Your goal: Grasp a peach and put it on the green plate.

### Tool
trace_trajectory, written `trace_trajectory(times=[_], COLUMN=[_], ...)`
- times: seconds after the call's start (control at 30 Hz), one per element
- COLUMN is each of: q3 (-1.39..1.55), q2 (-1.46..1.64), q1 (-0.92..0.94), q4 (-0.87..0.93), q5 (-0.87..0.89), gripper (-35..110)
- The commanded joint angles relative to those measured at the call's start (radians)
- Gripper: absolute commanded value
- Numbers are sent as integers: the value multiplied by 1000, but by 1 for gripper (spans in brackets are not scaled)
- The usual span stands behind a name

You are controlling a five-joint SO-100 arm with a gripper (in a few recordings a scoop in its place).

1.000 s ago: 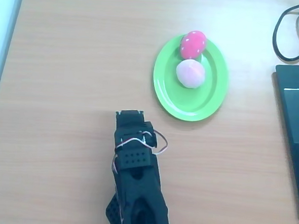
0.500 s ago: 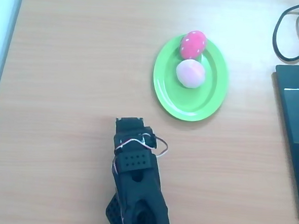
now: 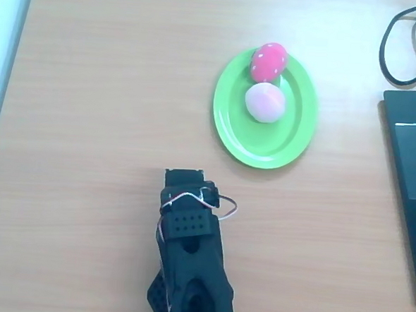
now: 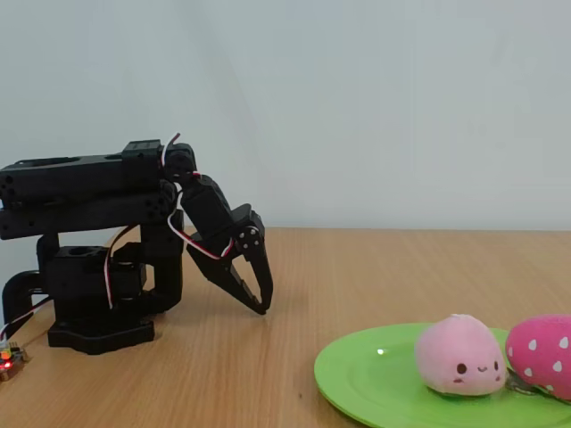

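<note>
The peach [image 3: 265,102] [image 4: 460,356], a pale pink soft ball, lies on the green plate [image 3: 245,133] [image 4: 375,370], near its middle. A bright pink-red fruit with pale dots [image 3: 269,61] [image 4: 542,354] rests at the plate's far rim, touching the peach. My black gripper [image 4: 260,306] hangs well away from the plate, folded back by the arm's base, tips pointing down just above the table, jaws together and empty. In the overhead view the arm [image 3: 188,247] covers the fingertips.
A black cable [image 3: 406,41] loops at the top right and a dark flat device [image 3: 411,182] lies along the right edge in the overhead view. The arm's base [image 4: 94,308] stands at the left of the fixed view. Bare wooden table [image 3: 98,107] surrounds the plate.
The arm has drawn back a little toward its base, away from the plate. Peach, red fruit and plate have not moved.
</note>
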Motion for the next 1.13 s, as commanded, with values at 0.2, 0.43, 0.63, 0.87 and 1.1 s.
trace_trajectory(times=[0.2, 0.43, 0.63, 0.87, 1.1], q3=[5, 5, 5, 5, 5], q2=[23, 23, 23, 23, 23], q1=[44, 46, 44, 44, 44], q4=[5, 5, 5, 5, 5], q5=[63, 64, 63, 66, 69], gripper=[-8, -8, -8, -8, -8])
